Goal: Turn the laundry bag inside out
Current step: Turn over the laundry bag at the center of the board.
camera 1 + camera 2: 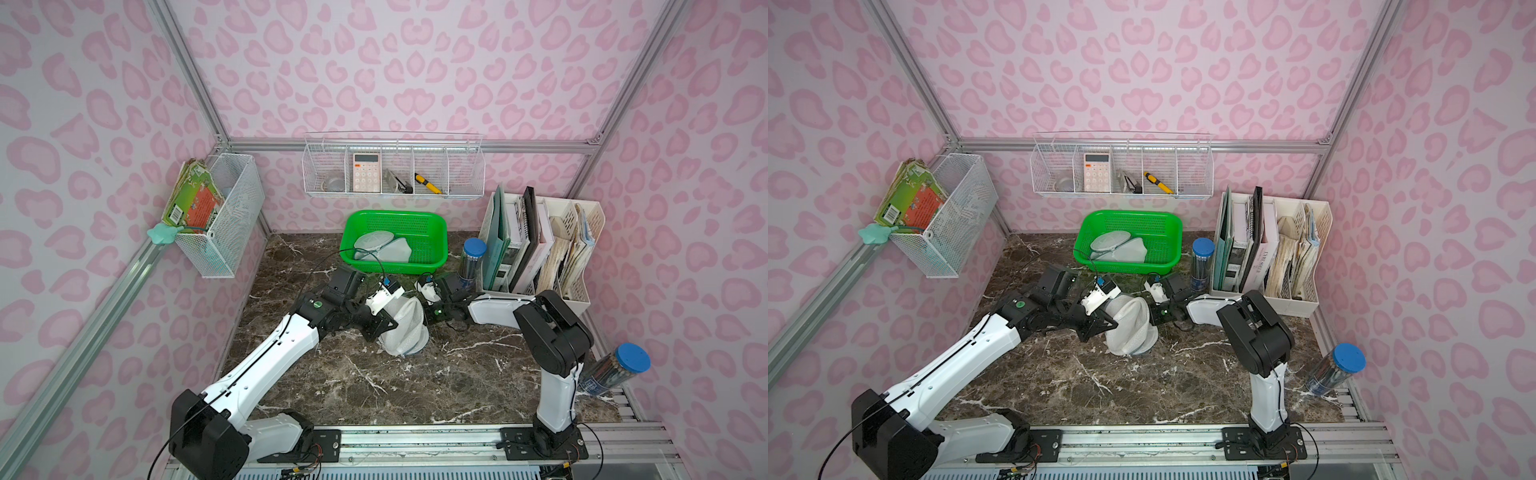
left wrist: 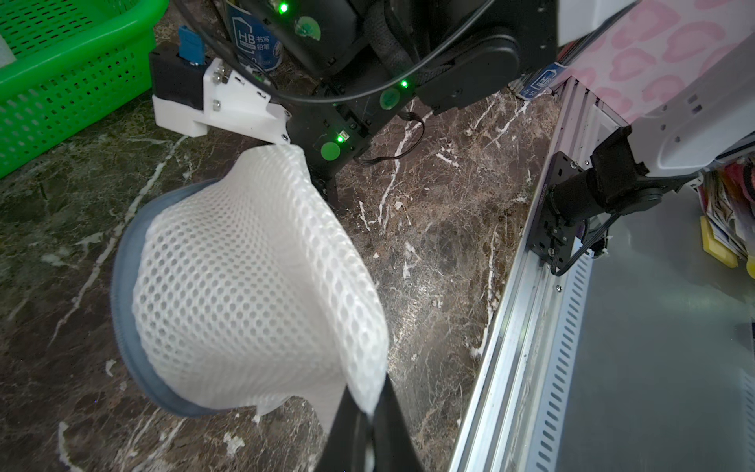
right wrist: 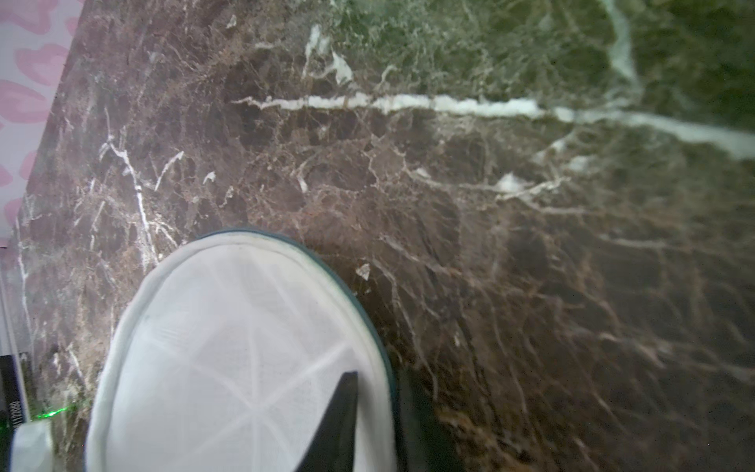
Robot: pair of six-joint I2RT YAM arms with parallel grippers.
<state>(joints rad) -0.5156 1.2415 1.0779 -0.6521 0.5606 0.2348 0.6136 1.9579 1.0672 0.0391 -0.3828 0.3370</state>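
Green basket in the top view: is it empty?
No, the green basket has pale fabric pieces lying inside it.

The pencil tube label reads "HB" beside the Chinese characters 书写铅笔

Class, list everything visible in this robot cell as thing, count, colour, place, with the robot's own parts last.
laundry bag: one, white mesh, grey rim, table centre
green basket: one, green, back of table
folded bags: seemingly two, pale grey, inside green basket
file organiser: one, white, back right
pencil tubes: two, blue lids, one beside file organiser, one at right edge
wire rack: one, white, back wall
calculator: one, white, in wire rack
knife: one, yellow-black, in wire rack
wire basket: one, white, left wall, holding books
table: one, brown marble, underneath
left tool: one, black, shut on bag's mesh
right tool: one, black, closing on bag's rim
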